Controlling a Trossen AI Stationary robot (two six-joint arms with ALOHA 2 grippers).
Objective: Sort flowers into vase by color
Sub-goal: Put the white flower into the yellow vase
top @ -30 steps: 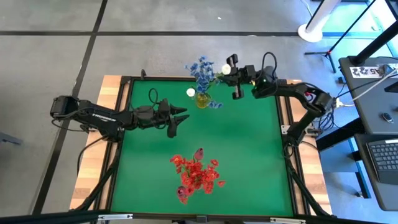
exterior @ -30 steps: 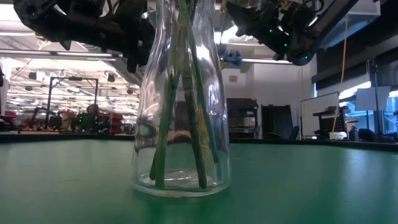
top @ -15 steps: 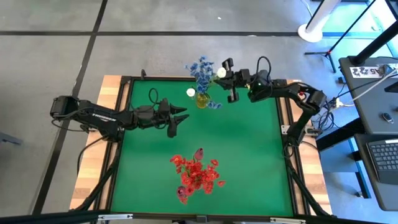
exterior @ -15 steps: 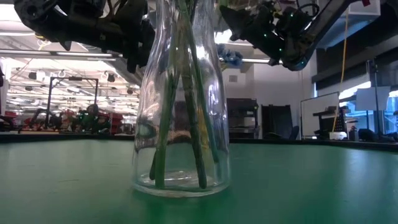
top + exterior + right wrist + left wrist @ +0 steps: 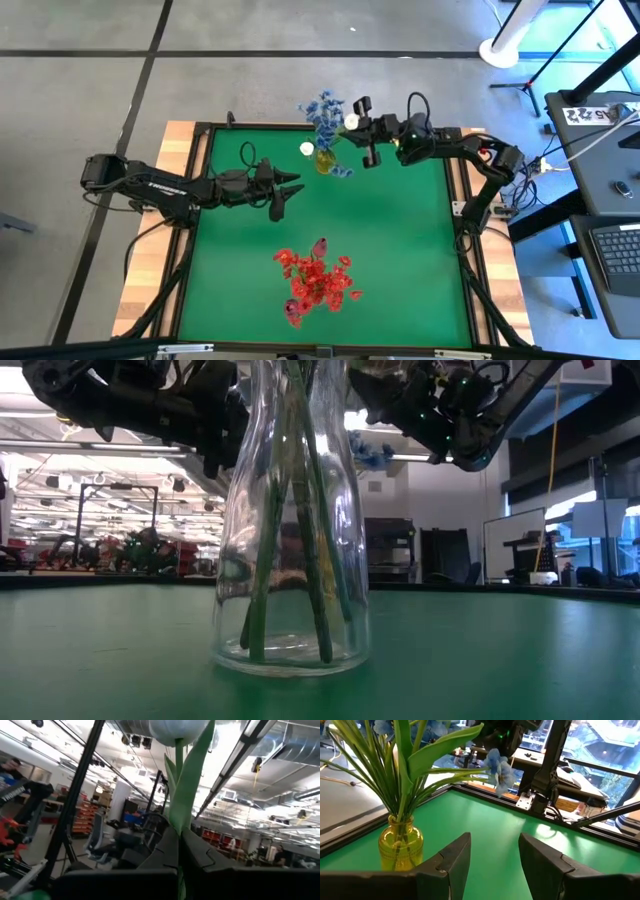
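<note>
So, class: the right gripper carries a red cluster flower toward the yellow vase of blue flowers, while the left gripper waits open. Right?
Not quite: the right gripper holds a white tulip bud on a green stalk, as the right wrist view shows. The yellow vase of blue flowers and the open left gripper are right.

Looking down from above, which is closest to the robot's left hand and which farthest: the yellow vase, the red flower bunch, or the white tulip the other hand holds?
From the left hand:
1. Yellow vase, toward the table's far edge.
2. White tulip, in the right hand, beyond the vase.
3. Red flower bunch, toward the near edge.
</note>
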